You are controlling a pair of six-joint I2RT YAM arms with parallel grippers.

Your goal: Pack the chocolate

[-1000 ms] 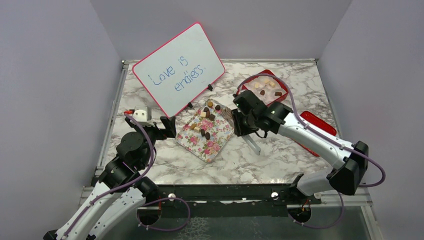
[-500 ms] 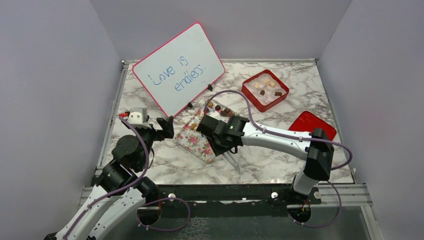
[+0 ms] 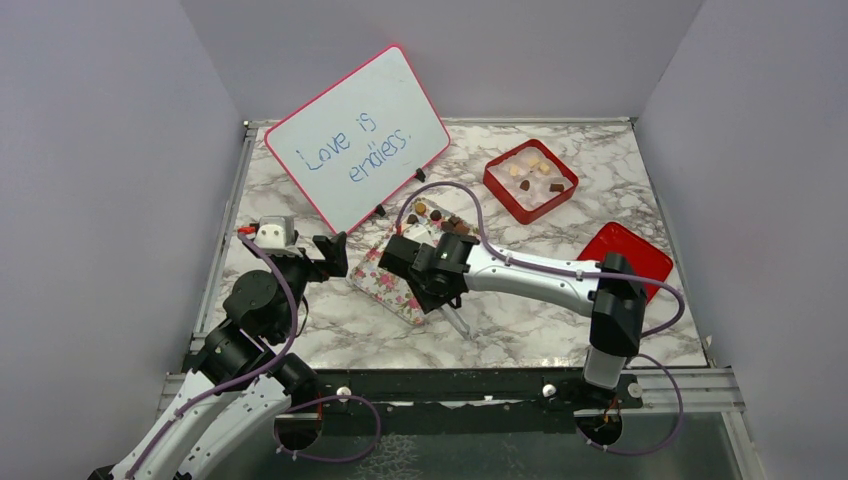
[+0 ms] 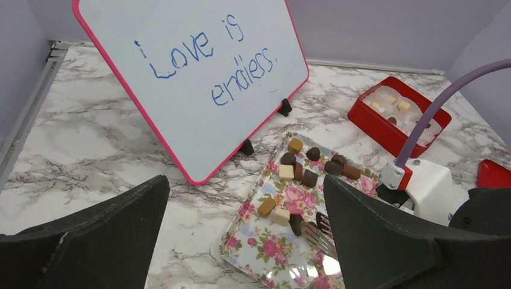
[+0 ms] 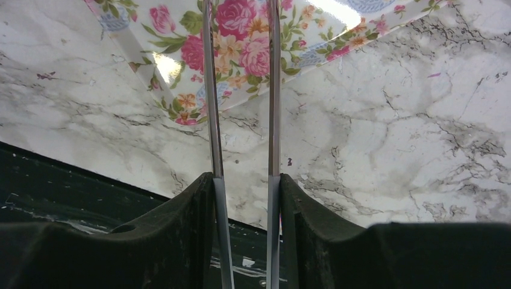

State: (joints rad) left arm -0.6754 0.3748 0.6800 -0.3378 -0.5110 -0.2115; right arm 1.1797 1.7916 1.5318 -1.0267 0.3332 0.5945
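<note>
Two grippers work the near side: we find the left gripper (image 4: 245, 198) spread wide, and the right gripper (image 5: 241, 186) clamped on metal tongs (image 5: 210, 90), whose blades reach over the floral tray (image 4: 259, 253). Most of the chocolate (image 4: 301, 171) lies on that tray, toward its far end. Further pieces sit in the red box (image 4: 373, 117) beyond.

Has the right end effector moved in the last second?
Yes. The right end effector, holding tongs, swung left, from beside the red box to over the floral tray.
</note>
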